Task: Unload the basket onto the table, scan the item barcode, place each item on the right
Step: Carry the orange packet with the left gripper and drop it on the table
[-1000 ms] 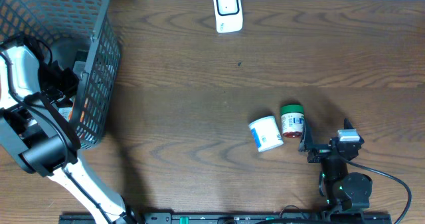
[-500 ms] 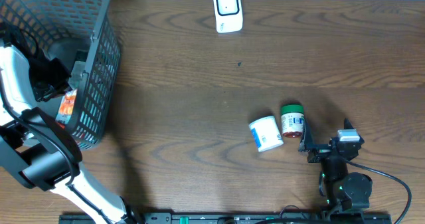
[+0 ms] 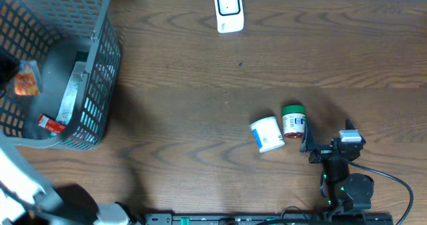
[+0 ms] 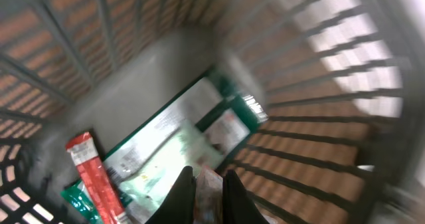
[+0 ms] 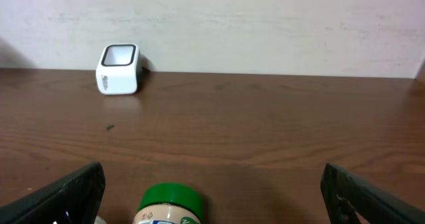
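Risen in the basket [image 3: 110, 45], left fingers [image 4: 182, 197] clamp an orange packet [image 3: 27, 85]; right fingers [image 5: 66, 197] wide.

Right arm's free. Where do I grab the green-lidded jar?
Take the green-lidded jar by its lid, from above with the open right gripper: it seems to lie on its side, and the white tub crowds its left side.

The basket [image 4: 312, 84] is blurred; the pinched packet [image 4: 210, 192] is cropped.

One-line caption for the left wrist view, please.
Left end effector pinches an orange packet over the grey basket, where a green-and-white box and a red packet lie.
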Controlling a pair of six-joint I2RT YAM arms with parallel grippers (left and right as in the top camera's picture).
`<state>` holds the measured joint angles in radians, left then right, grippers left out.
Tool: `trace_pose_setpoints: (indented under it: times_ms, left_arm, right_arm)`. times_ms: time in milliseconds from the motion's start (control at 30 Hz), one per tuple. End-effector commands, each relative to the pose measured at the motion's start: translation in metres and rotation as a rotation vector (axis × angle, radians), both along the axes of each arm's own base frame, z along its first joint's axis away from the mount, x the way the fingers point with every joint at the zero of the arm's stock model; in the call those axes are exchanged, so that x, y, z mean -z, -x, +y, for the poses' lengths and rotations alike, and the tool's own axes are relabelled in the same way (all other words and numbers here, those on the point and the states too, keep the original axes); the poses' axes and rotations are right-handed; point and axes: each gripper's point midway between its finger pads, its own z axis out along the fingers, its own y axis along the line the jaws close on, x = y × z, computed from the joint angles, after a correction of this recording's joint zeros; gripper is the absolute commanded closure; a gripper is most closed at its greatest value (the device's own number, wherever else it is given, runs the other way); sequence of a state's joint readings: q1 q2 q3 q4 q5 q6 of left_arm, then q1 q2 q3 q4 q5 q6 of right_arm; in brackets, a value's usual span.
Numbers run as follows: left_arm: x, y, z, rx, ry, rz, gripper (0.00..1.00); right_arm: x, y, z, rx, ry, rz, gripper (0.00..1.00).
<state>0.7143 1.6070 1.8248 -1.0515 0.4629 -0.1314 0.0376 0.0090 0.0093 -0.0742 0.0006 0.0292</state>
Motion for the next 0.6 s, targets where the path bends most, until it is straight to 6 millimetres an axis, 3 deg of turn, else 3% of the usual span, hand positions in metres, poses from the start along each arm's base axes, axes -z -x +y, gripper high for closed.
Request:
trace_pose_setpoints:
  times_ms: [0, 133, 267, 333, 367, 433, 467, 500, 567]
  left_arm:
    - [-0.069, 0.017, -0.037, 0.062, -0.043, -0.187, 0.93]
    - [-0.102, 0.033, -0.092, 0.203, 0.035, -0.301, 0.93]
    - [-0.103, 0.046, -0.152, 0.381, 0.107, -0.287, 0.93]
    - [-0.094, 0.052, -0.184, 0.497, 0.122, -0.244, 0.92]
    - [-0.086, 0.057, -0.210, 0.595, 0.133, -0.201, 0.93]
    - [-0.068, 0.062, -0.241, 0.699, 0.137, -0.125, 0.92]
    - [-0.063, 0.062, -0.247, 0.719, 0.137, -0.106, 0.93]
    - [-0.041, 0.065, -0.272, 0.802, 0.121, -0.022, 0.93]
    - [-0.016, 0.069, -0.293, 0.865, 0.107, 0.062, 0.93]
  right_arm:
    - [0.001, 0.000, 0.000, 0.003, 0.016, 0.001, 0.01]
    - [0.001, 0.000, 0.000, 0.003, 0.016, 0.001, 0.01]
    - [0.001, 0.000, 0.000, 0.003, 0.016, 0.001, 0.01]
    - [0.001, 0.000, 0.000, 0.003, 0.016, 0.001, 0.01]
    - [0.001, 0.000, 0.000, 0.003, 0.016, 0.001, 0.01]
    - [0.001, 0.000, 0.000, 0.003, 0.016, 0.001, 0.01]
    - [0.001, 0.000, 0.000, 0.003, 0.016, 0.001, 0.01]
    - [0.001, 0.000, 0.000, 0.003, 0.016, 0.001, 0.01]
    - [0.001, 0.000, 0.000, 0.003, 0.016, 0.001, 0.01]
